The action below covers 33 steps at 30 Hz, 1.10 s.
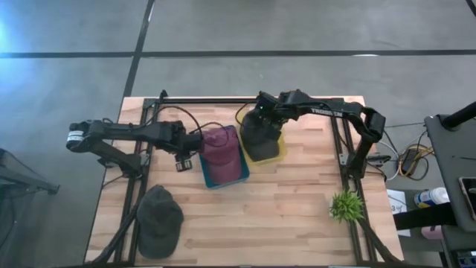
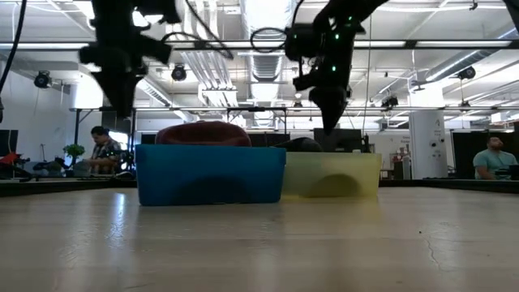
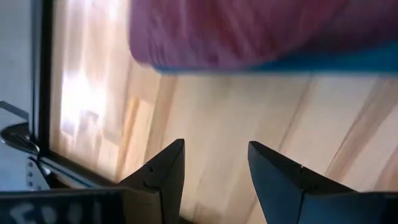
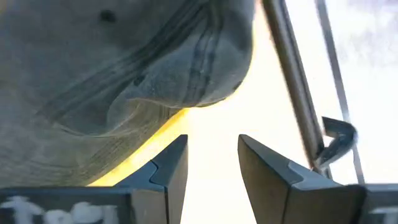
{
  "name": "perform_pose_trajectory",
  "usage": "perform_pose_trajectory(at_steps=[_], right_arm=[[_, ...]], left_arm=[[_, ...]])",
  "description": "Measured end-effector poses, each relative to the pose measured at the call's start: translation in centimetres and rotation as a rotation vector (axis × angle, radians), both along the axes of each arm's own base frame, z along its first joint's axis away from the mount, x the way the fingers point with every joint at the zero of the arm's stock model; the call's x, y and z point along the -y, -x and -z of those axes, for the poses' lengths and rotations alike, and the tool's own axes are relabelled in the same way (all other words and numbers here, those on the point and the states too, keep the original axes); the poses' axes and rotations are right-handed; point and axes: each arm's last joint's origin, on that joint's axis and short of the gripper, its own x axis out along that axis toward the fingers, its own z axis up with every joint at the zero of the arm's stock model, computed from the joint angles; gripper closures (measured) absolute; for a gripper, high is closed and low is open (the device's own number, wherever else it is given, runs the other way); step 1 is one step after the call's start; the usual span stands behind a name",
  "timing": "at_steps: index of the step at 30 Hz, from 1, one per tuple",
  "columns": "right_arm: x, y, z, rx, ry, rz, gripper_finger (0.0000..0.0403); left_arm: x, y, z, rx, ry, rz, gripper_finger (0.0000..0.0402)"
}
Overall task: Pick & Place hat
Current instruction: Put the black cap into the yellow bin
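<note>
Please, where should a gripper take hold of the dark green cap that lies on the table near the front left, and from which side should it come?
Probably the crown. The dark green cap lies flat on the table, away from the bins, with open wood around it. Its rounded crown bulges upward and its brim lies flat on the wood, so a descent from straight above, pinching a fold of crown fabric, looks most reliable.

Both arms are dark, near-black, built of slim tubular links joined by bulkier housings. The left arm [image 1: 126, 134] carries a white band with dark markings at its outer end; the right arm [image 1: 335, 113] shows pale lettering along its upper link. Black cables loop behind each tool. Each tool ends in two dark, wedge-shaped fingers [image 3: 165, 171] with angular, faceted faces.
</note>
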Motion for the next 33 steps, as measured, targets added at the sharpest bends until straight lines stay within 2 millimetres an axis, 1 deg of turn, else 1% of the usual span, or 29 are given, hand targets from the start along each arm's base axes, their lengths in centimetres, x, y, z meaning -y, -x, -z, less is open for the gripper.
perform_pose_trajectory(at_steps=[3, 7, 11, 15, 17, 22, 26, 29, 33], right_arm=[[-0.4, 0.4, -1.6, 0.047, 0.012, 0.018, 0.0264], [-1.4, 0.8, -3.0, 0.122, 0.017, 0.056, 0.0265], [-3.0, 0.5, -3.1, 0.139, 0.004, 0.032, 0.0265], [-5.3, -0.2, -3.2, 0.163, -0.059, -0.044, 0.0261], [-6.6, -0.8, -3.0, 0.189, -0.106, -0.075, 0.0262], [-10.4, -1.8, -3.1, 0.237, -0.146, -0.141, 0.0267], [-13.9, -2.1, -3.2, 0.254, -0.168, -0.193, 0.0270], [-16.8, -2.0, -3.2, 0.263, -0.189, -0.221, 0.0269], [-20.6, -1.4, -3.2, 0.274, -0.200, -0.237, 0.0269]], left_arm=[[0.2, 0.9, 1.3, -0.089, 0.064, 0.036, 0.0232], [0.8, 2.1, 2.3, -0.200, 0.247, 0.084, 0.0232], [1.2, 2.3, 2.3, -0.216, 0.401, 0.151, 0.0232], [2.0, 2.4, 2.5, -0.187, 0.663, 0.220, 0.0232], [2.3, 2.6, 2.8, -0.184, 0.756, 0.230, 0.0232], [2.3, 3.0, 3.8, -0.220, 0.758, 0.220, 0.0232], [2.9, 3.7, 4.9, -0.286, 0.768, 0.230, 0.0232], [3.8, 4.2, 5.2, -0.344, 0.767, 0.279, 0.0232], [5.8, 4.7, 5.3, -0.400, 0.757, 0.374, 0.0232]])
